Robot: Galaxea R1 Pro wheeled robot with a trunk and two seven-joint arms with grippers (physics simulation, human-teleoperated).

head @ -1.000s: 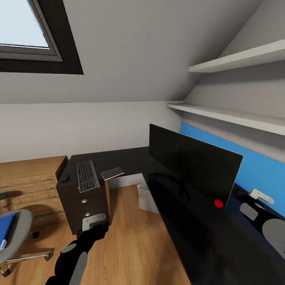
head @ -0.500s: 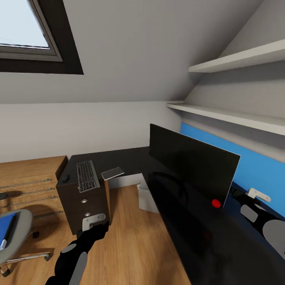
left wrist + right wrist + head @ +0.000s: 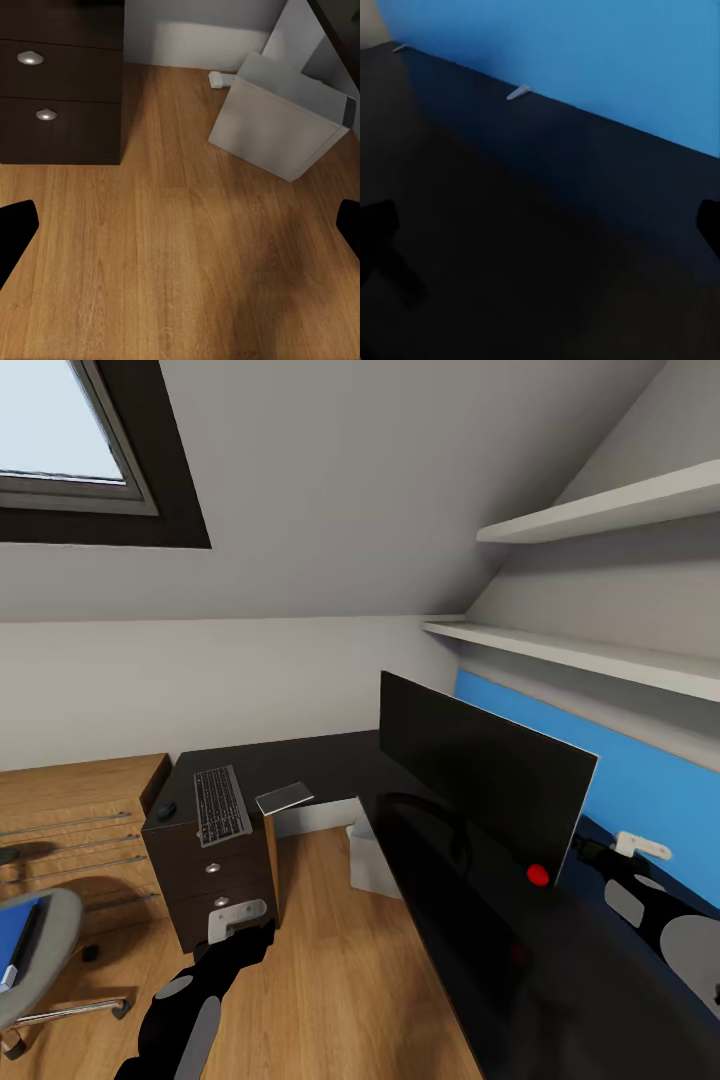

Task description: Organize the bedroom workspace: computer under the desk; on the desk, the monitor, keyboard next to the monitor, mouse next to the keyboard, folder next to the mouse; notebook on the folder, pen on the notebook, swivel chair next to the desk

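monitor point(image 3: 480, 785) upright on desk point(image 3: 520, 950), right gripper point(image 3: 640, 847) behind it

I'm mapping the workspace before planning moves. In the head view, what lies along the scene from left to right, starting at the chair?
swivel chair with the folder on its seat → mouse → keyboard → notebook → computer → monitor → right gripper

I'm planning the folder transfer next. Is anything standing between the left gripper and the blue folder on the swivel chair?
Nothing visible does. The left gripper hangs over bare wood floor in front of the drawer unit; the folder lies on the swivel chair to its left, with only open floor between them.
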